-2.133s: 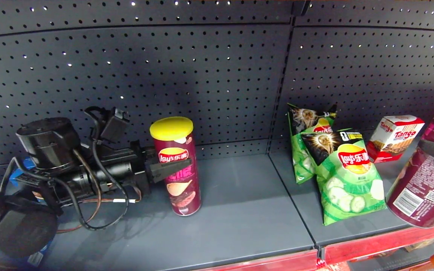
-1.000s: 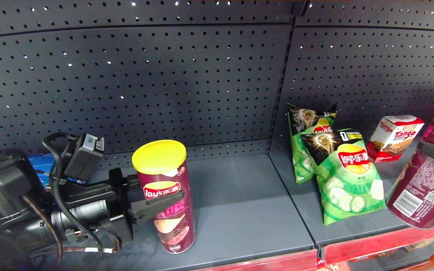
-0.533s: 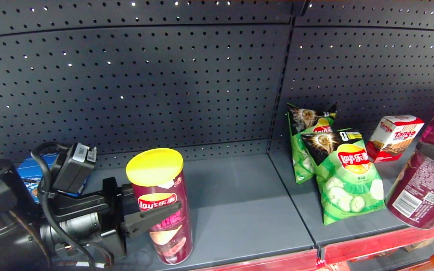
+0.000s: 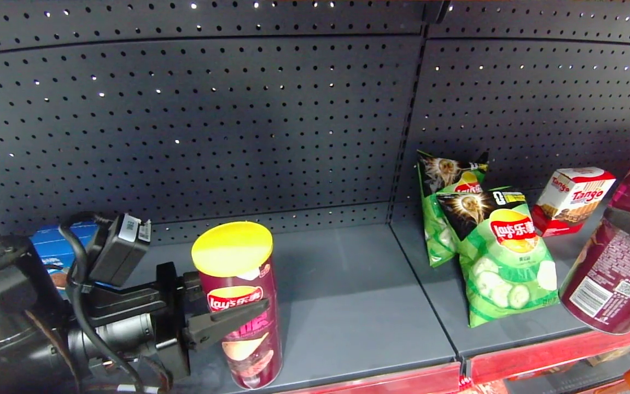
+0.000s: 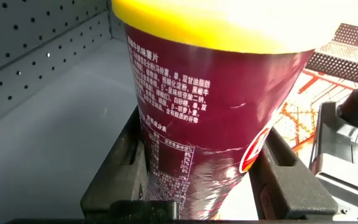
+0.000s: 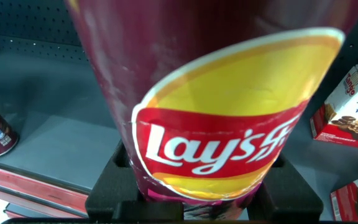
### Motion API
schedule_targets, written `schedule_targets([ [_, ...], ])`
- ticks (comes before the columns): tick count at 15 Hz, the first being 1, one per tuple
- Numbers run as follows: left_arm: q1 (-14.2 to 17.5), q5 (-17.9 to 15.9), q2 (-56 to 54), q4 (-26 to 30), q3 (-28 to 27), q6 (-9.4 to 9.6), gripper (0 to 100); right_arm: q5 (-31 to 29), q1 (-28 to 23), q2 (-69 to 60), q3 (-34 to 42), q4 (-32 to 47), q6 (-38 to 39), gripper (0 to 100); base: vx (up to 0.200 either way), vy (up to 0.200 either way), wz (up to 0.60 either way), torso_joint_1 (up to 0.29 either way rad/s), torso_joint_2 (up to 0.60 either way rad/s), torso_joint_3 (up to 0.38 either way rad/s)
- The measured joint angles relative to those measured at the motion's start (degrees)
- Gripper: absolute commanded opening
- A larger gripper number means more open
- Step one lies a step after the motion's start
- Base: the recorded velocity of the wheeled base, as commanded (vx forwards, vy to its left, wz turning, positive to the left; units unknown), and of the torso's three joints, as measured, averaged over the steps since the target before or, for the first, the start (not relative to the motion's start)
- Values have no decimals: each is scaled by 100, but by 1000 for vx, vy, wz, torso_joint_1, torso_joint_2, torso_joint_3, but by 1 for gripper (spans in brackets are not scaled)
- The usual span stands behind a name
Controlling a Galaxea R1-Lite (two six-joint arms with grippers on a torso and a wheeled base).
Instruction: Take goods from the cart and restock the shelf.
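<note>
Head view: left gripper [image 4: 238,316] jaws clamped mid-body on yellow-lidded maroon chip can [image 4: 245,350], so it stands upright at grey metal shelf [image 4: 359,317] front. Right gripper [image 6: 201,199] jaws clamp 2nd maroon can [image 4: 616,273], tilted.

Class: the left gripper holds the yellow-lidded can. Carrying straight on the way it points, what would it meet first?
The left gripper, with its can, points along the shelf toward the robot's right. The green chip bags look first in line, though depth is unclear.

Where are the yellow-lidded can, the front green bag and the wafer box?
yellow-lidded can [image 4: 237,298]: head view, label under the lid.
front green bag [image 4: 506,257]: head view, middle of its face.
wafer box [image 4: 575,200]: head view, front face.
</note>
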Motion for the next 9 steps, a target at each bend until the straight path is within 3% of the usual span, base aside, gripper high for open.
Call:
schedule_targets([
  [9, 0, 106, 234, -139, -101, 13, 0, -4, -2, -37, 89, -6, 2, 0, 0, 0, 0, 0, 0, 0],
])
